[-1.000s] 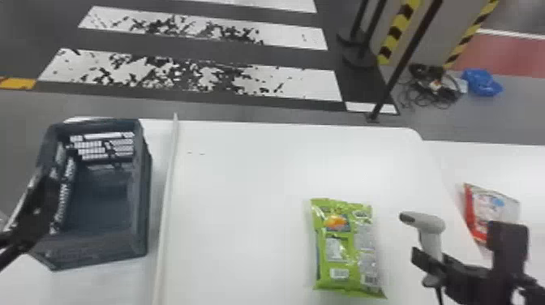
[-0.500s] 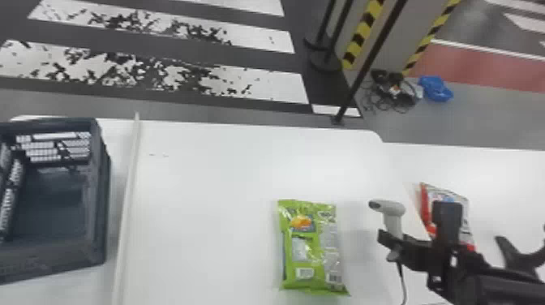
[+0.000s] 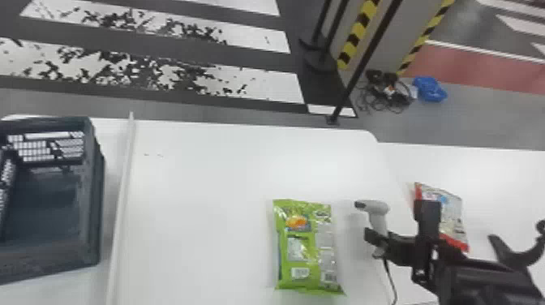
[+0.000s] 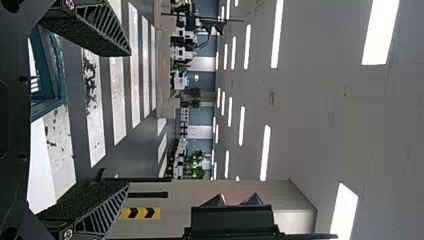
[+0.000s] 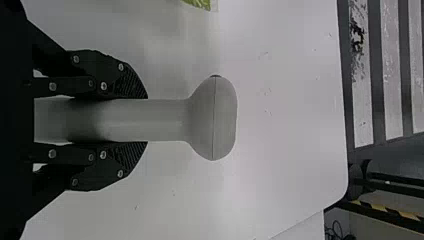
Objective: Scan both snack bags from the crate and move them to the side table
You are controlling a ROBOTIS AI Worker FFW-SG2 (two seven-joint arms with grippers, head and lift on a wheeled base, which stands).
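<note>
My right gripper [image 3: 379, 242] is at the right of the head view, holding the grey scanner [image 3: 376, 211] upright by its handle. In the right wrist view my right gripper [image 5: 135, 120] is shut on the handle of the scanner [image 5: 212, 117]. The green snack bag [image 3: 306, 247] lies flat on the white table, left of the scanner. A red and white snack bag [image 3: 450, 215] rests on the side table [image 3: 503, 178], partly hidden behind the right arm. The crate [image 3: 91, 194] stands at the left. In the left wrist view my left gripper [image 4: 127, 117] has its fingers wide apart, nothing between them.
A raised white strip [image 3: 123, 194] runs along the table [image 3: 202, 202] between the crate and the green bag. The scanner's cable [image 3: 390, 280] hangs below the right gripper. A black post [image 3: 361, 69] stands beyond the table's far edge.
The head view has turned to the right, so everything sits farther left in it. The left arm has gone from its left edge. The right gripper keeps its hold on the scanner.
</note>
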